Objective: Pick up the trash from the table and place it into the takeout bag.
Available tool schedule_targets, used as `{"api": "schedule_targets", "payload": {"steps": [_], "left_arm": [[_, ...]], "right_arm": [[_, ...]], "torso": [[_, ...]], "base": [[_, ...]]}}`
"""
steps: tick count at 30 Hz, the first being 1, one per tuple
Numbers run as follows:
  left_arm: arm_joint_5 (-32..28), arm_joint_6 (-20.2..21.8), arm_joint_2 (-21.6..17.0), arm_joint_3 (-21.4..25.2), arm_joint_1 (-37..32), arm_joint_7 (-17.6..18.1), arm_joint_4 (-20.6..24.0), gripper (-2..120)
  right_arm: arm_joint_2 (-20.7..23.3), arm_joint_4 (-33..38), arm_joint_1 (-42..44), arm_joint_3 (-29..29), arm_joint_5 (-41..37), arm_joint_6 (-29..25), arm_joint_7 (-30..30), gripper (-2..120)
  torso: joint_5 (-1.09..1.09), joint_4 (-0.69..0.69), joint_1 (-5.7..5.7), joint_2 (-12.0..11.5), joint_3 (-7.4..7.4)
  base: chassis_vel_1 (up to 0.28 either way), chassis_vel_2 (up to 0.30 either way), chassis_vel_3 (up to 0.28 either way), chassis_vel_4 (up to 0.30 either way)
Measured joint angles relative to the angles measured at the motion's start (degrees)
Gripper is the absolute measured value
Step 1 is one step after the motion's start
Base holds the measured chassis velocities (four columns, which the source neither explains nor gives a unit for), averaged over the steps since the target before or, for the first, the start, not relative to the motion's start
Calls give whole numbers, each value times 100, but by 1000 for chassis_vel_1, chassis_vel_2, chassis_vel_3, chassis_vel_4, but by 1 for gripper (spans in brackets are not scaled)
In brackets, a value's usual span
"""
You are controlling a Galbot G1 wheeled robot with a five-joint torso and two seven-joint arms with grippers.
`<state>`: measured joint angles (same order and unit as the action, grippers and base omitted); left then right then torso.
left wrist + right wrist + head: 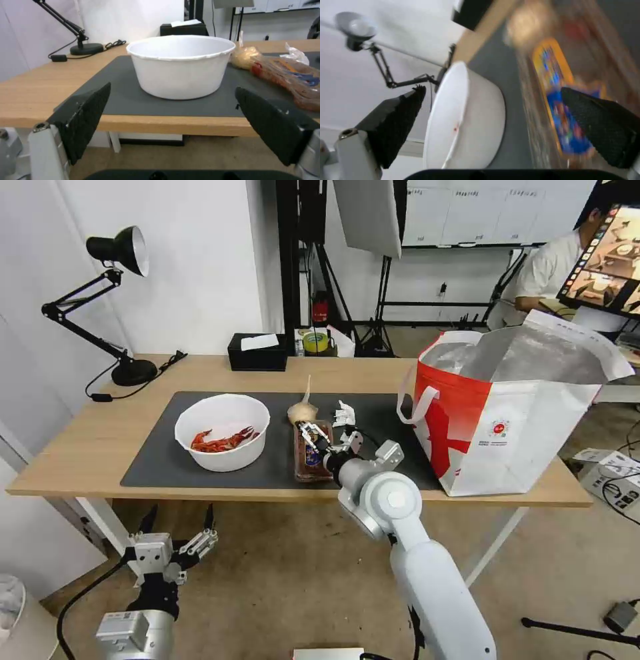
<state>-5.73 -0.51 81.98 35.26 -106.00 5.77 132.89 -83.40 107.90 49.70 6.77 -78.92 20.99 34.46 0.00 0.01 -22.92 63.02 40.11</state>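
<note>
Over the table's (80,447) mat, your right pincer (319,441) hangs spread wide above the tray (308,463), between bowl (222,432) and bag (513,413); your left pincer (179,527) waits open below the table edge.

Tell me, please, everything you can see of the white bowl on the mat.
The white bowl is a round, deep tub of what looks like thin plastic, with a slightly wavy rolled rim. It stands upright on the dark grey mat, toward the mat's left end. Red crayfish shells lie in its bottom. Nothing else touches it; the clear tray lies apart to its right.
</note>
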Motion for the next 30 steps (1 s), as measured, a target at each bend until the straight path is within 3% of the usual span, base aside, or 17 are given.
{"api": "schedule_targets", "payload": {"steps": [2,3,4,6,7,10,19,21,23,25,30], "left_arm": [[-9,3,-9,-1,21,1,1,100],[-9,3,-9,-1,21,1,1,100],[-11,5,-12,-1,29,2,2,100],[-13,6,-13,-5,35,2,7,100],[-13,6,-13,-5,35,2,7,100],[-17,7,-18,-20,49,2,7,100],[-45,23,-32,-55,149,-1,-19,100],[-51,26,-34,-55,155,-2,-19,100],[-56,27,-40,-55,163,-3,-19,100],[-79,41,-69,-55,196,-15,-18,100],[-256,164,-134,-62,229,-30,14,100]], "right_arm": [[359,-30,-137,-110,1118,149,-833,100],[359,-30,-137,-110,1118,149,-833,100],[541,-75,-230,-163,1598,268,-1231,100],[900,-350,-450,-313,2827,271,-2172,90],[900,-350,-450,-313,2827,271,-2172,90],[1313,-812,-763,-587,3955,-50,-3154,78],[1561,-1528,-1439,-986,4505,-235,-3852,49],[1557,-1675,-1602,-1067,4509,-144,-3966,39],[1557,-1715,-1652,-1089,4507,-86,-4012,37],[1563,-1856,-1812,-1170,4454,141,-4166,22],[1575,-2125,-1989,-1270,4315,520,-4327,9]], "torso": [[1,-1,0,0,0],[1,-1,0,0,0],[0,-1,0,0,0],[1,-1,0,0,0],[1,-1,0,0,0],[1,-2,0,0,0],[1,-1,0,0,0],[0,0,0,0,0],[0,1,0,0,0],[-1,0,0,0,0],[0,0,-1,0,0]], "base": [[0,0,0,0],[0,0,0,0],[0,0,0,0],[0,0,0,0],[0,0,0,0],[0,0,0,0],[0,0,0,0],[0,0,0,0],[0,0,0,0],[0,0,0,0],[0,0,0,0]]}}
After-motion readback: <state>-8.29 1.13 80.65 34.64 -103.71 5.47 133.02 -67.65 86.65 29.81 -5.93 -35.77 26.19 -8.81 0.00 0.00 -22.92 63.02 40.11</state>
